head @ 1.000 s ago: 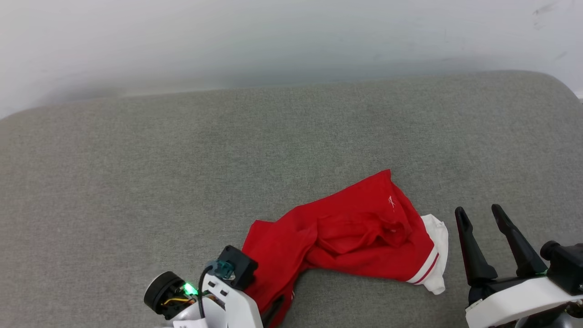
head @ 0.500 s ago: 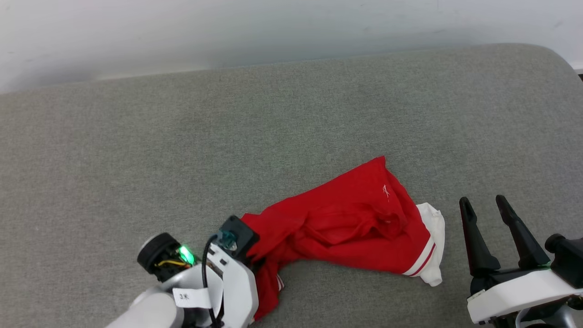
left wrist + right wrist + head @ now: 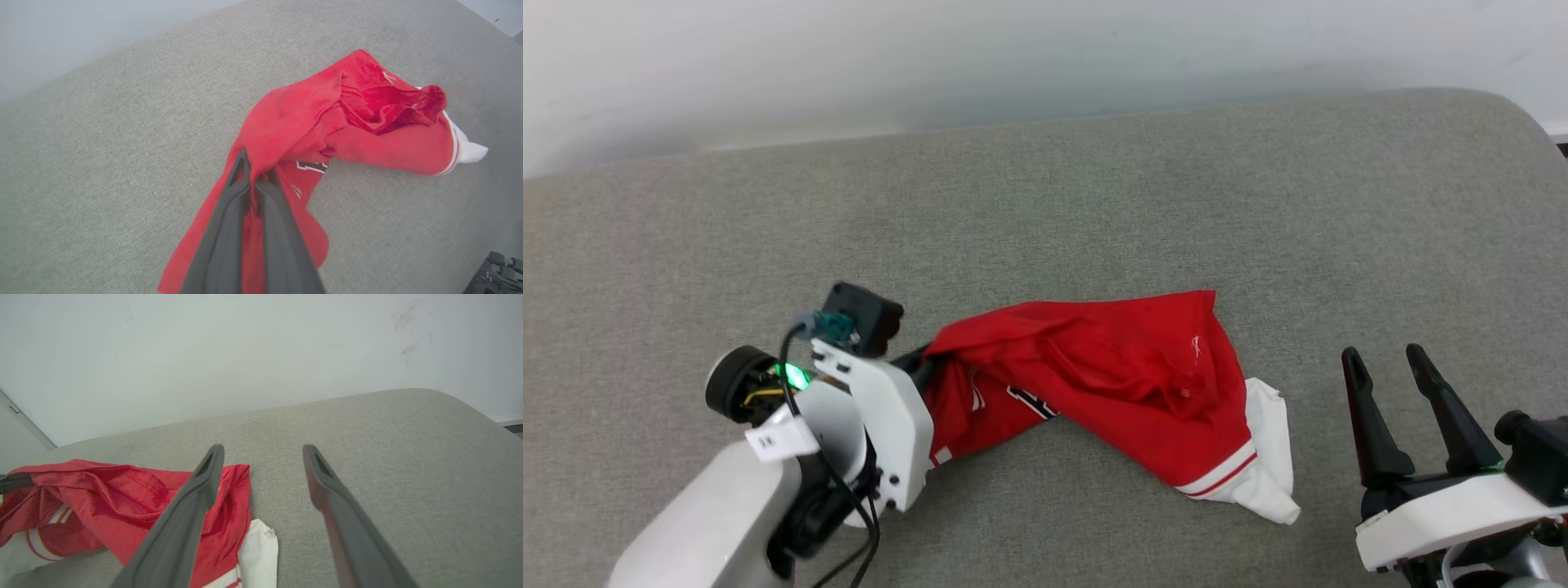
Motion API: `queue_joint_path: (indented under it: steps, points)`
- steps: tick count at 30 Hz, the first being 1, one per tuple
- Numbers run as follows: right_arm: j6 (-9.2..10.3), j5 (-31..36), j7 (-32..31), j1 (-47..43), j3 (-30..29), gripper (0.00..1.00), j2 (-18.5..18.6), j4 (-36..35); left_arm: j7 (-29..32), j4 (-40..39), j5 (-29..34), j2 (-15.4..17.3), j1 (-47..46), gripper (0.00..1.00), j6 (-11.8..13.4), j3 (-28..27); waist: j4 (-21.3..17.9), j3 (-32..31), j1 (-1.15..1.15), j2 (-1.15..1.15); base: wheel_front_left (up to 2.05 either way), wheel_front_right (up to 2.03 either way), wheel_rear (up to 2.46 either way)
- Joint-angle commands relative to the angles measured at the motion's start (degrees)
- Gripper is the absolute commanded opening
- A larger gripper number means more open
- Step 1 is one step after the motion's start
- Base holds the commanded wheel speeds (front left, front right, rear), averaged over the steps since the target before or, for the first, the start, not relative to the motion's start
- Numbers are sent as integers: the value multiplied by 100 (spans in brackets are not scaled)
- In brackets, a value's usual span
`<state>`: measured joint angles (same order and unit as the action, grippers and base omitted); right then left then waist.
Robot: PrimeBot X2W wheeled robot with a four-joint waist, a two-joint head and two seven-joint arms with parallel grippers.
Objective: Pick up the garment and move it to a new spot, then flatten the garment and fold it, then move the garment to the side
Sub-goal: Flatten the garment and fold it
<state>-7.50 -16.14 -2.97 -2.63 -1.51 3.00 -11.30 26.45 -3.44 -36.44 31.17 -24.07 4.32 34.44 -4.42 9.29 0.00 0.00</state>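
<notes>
The garment (image 3: 1111, 359) is a crumpled red shirt with a white sleeve (image 3: 1266, 457) and red-white stripe trim, lying on the grey cushion. My left gripper (image 3: 255, 167) is shut on the garment's (image 3: 286, 118) left end, and the pinched red cloth is raised off the surface. Part of a black, white-outlined print shows under the lifted fold. In the head view the left gripper (image 3: 921, 362) sits at the garment's left end, its fingertips mostly covered by cloth. My right gripper (image 3: 1380, 355) stands open just right of the white sleeve, holding nothing; in the right wrist view the right gripper (image 3: 263, 449) has the garment (image 3: 122, 486) to its left.
The grey fabric cushion (image 3: 1045, 204) spreads wide on all sides of the shirt. A pale wall (image 3: 1013, 49) runs along its far edge. The cushion's far right corner (image 3: 1531, 122) is rounded and drops off.
My left gripper has shut on the garment's left end and moved up and to the left, lifting and stretching the cloth. The right gripper stayed open in place. The head camera shifted slightly.
</notes>
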Motion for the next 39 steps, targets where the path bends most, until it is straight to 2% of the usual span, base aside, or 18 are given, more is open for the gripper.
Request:
queue_joint_path:
  steps: [1, 8, 11, 12, 13, 14, 18, 25, 32, 39]
  points:
    - [2, -52, 13, 81, 20, 100, -17, -5, -37, 65, -44, -40, -122, 0, -4, -53, -33, 36, 0, 0, 0, 0, 0]
    - [2, -79, 59, 220, 81, 100, -17, 41, -196, 1267, -362, -327, -643, 0, -208, -277, -286, 323, 0, 0, 0, 0, 0]
    - [2, -113, 122, 282, 93, 100, -17, 98, -352, 1965, -414, -442, -945, 0, -380, -317, -391, 471, 0, 0, 0, 0, 0]
    - [2, -111, 163, 297, 94, 100, -17, 133, -480, 2257, -452, -559, -1069, 5, -445, -338, -417, 515, 0, 0, 0, 0, 0]
    - [2, -116, 175, 310, 97, 100, -17, 146, -543, 2408, -428, -582, -1109, 48, -467, -341, -428, 534, 0, 0, 0, 0, 0]
    - [2, -121, 197, 324, 104, 100, -17, 158, -615, 2542, -442, -615, -1130, 100, -484, -350, -436, 542, 0, 0, 0, 0, 0]
    - [2, -114, 284, 363, 89, 100, -17, 178, -1169, 2871, -348, -745, -1150, 100, -503, -419, -434, 536, 0, 0, 0, 0, 0]
    - [2, -54, 296, 252, 52, 100, -15, 219, -2611, 2776, -21, -902, -731, 100, -155, -574, -277, 339, 0, 0, 0, 0, 0]
    - [2, -17, 169, 132, 52, 100, 5, 177, -3729, 2241, 316, -981, -140, 100, 389, -681, -88, 119, 0, 0, 0, 0, 0]
    - [2, -18, -39, 14, 78, 100, 57, 174, -4086, 1390, 533, -1051, 615, 100, 978, -871, 16, -75, 0, 0, 0, 0, 0]
